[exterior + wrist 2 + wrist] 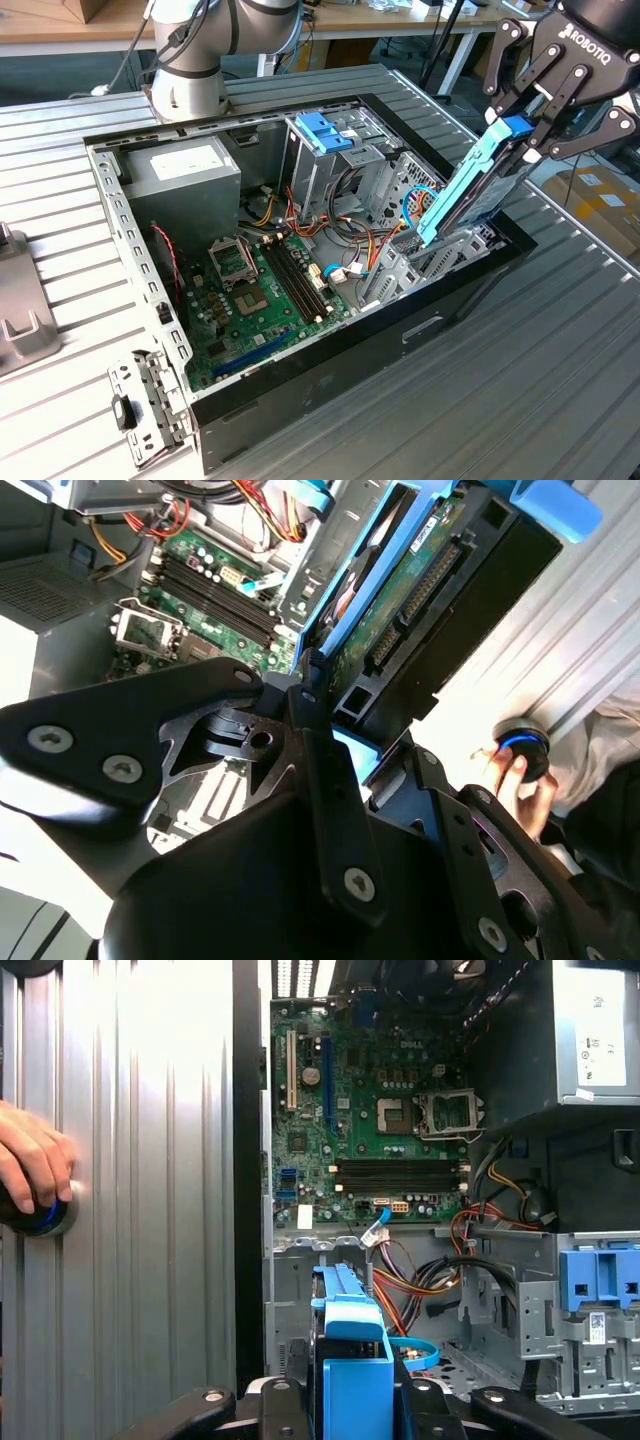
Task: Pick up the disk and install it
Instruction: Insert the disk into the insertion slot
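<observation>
The disk (468,192), a flat drive in blue plastic rails, stands tilted on end over the open computer case (300,370), at its side toward the exterior view's right. Its lower end hangs above the metal brackets inside that wall. My gripper (522,128) is shut on the disk's upper end, by the blue tab. In the second wrist view the disk (425,565) shows its green circuit board between the black fingers (315,730). In the first wrist view the blue rail end (352,1360) sits between the fingers, above the case's interior.
Inside the case lie a green motherboard (265,290), a grey power supply box (185,170), an upright metal cage with a blue top (325,135) and loose coloured cables (350,255). A person's hand (30,1175) rests on a round button on the ribbed table.
</observation>
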### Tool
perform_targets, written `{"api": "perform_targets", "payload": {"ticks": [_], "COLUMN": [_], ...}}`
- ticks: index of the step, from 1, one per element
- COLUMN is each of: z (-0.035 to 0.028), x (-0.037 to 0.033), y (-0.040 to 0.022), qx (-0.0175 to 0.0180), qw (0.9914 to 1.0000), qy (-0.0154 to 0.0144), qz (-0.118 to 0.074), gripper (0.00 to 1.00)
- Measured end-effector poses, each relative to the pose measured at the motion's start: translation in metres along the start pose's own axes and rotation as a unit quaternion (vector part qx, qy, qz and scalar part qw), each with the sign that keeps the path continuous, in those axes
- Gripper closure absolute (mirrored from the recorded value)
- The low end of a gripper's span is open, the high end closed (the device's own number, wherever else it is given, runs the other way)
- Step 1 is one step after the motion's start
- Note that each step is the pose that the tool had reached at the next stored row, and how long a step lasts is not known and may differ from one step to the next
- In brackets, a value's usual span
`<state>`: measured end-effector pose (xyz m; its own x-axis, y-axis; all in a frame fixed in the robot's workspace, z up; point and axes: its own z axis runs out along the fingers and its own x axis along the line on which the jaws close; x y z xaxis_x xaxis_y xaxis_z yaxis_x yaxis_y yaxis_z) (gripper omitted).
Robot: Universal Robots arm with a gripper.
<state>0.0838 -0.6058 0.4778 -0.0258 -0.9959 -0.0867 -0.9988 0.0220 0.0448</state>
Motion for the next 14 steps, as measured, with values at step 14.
{"api": "perform_targets", "payload": {"ticks": [14], "z": [0.0011], "x": [0.0003], "y": [0.0038], "qx": [-0.0005], "qw": [0.99995], "qy": [-0.0091], "qz": [-0.003], "gripper": [0.63]}}
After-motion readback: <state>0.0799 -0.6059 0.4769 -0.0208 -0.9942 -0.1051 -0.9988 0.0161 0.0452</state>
